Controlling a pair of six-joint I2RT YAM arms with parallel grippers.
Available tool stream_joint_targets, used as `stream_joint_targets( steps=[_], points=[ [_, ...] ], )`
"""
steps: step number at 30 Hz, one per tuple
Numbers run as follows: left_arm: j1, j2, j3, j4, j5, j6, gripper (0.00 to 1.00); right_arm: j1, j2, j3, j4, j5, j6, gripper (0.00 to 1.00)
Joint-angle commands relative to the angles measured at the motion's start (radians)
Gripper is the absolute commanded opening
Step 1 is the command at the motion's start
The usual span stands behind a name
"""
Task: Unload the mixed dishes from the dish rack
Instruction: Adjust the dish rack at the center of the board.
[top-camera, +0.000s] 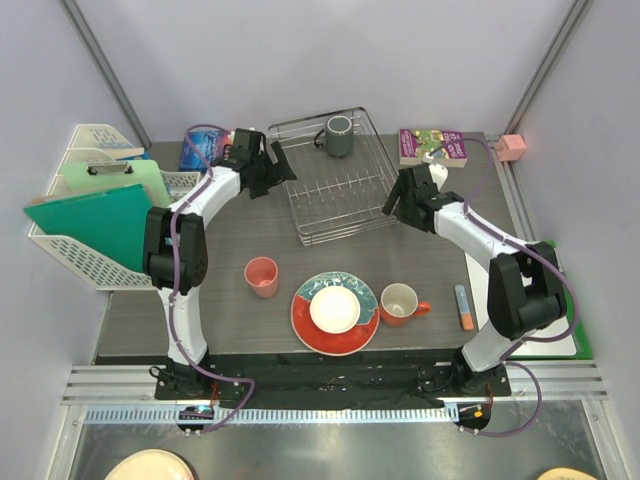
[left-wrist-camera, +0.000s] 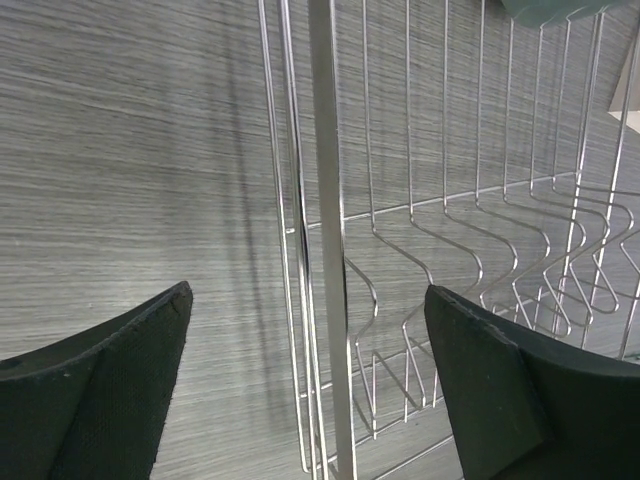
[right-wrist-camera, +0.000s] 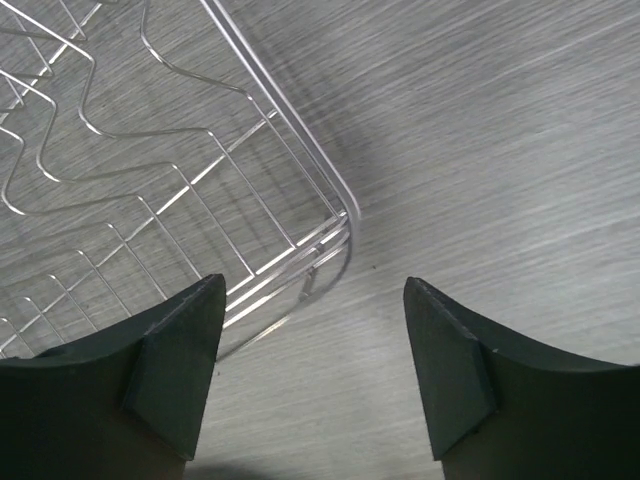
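The silver wire dish rack (top-camera: 340, 205) stands at the back middle of the table, and a dark grey mug (top-camera: 339, 135) sits in its far corner. On the table in front lie a pink cup (top-camera: 262, 276), a teal plate with a red-orange rim (top-camera: 305, 325) carrying a small white bowl (top-camera: 334, 309), and an orange mug (top-camera: 400, 303). My left gripper (top-camera: 280, 165) is open at the rack's left side, its fingers astride the rim wire (left-wrist-camera: 330, 250). My right gripper (top-camera: 393, 205) is open at the rack's near right corner (right-wrist-camera: 300, 230), with the corner wires between its fingers.
A white lattice basket (top-camera: 85, 255) with green folders stands at the left edge. A book (top-camera: 433, 145) and a pink box (top-camera: 513, 147) lie at the back right, and a blue book (top-camera: 195, 150) at the back left. A marker (top-camera: 463, 307) and a green board (top-camera: 552, 330) are at the right.
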Motion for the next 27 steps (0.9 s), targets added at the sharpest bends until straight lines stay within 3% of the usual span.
stream_joint_targets(
  steps=[1,4,5,9,14,17,27],
  points=[
    [-0.008,0.004,0.047,-0.006,-0.036,0.043,0.9,0.006,0.034,0.041,0.041,-0.013,0.017,0.73],
    [-0.016,0.009,0.048,-0.014,-0.053,0.06,0.8,0.006,0.07,0.061,0.047,-0.016,0.02,0.58],
    [-0.022,0.011,0.05,-0.017,-0.059,0.066,0.77,0.004,0.076,0.066,0.047,-0.018,0.019,0.49],
    [-0.033,0.029,0.071,-0.04,-0.077,0.092,0.62,0.004,0.094,0.081,0.047,-0.013,0.017,0.33],
    [-0.039,0.049,0.102,-0.06,-0.076,0.105,0.47,0.004,0.097,0.091,0.039,0.007,0.003,0.22],
    [-0.044,0.052,0.097,-0.066,-0.076,0.105,0.32,0.004,0.106,0.115,0.019,0.03,-0.021,0.15],
    [-0.051,0.017,0.033,-0.055,-0.064,0.083,0.01,-0.023,0.231,0.352,-0.042,0.131,-0.106,0.01]
  ],
)
